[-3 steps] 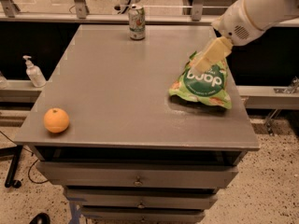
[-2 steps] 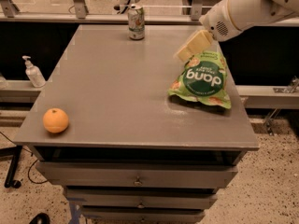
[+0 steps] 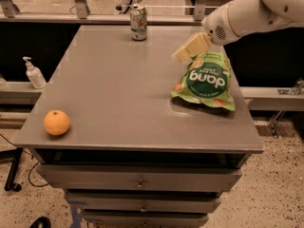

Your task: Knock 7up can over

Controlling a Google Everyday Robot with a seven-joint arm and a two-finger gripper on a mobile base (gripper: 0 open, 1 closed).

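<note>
grey table w/ a wide bare stretch down the middle and left. things sit out toward the edges. the 7up can stands upright at the far edge, a bit left of centre, just short of the rail behind it. the orange sits near the front-left corner, close to the left edge. the green snack bag lies by the right edge, its lower corner almost at the lip. off the table, on a ledge to the left, stands a pump bottle.

the gripper hangs above the table at the bag's upper-left corner, on a white arm coming in from the upper right. it points down-left. can't tell if it's open or closed, and nothing is seen held in it. it's well apart from the can, w/ only bare tabletop between the two.

count: 1 can, 1 orange, 1 bag, 1 bottle, 1 gripper, and 3 drawer fronts under the top, as far as i can count.

vs approx a sec ago: the gripper has slid left, off the bag's top and out over open table, nearer the can. the can, orange and bag sit where they were, and the can is still upright.
</note>
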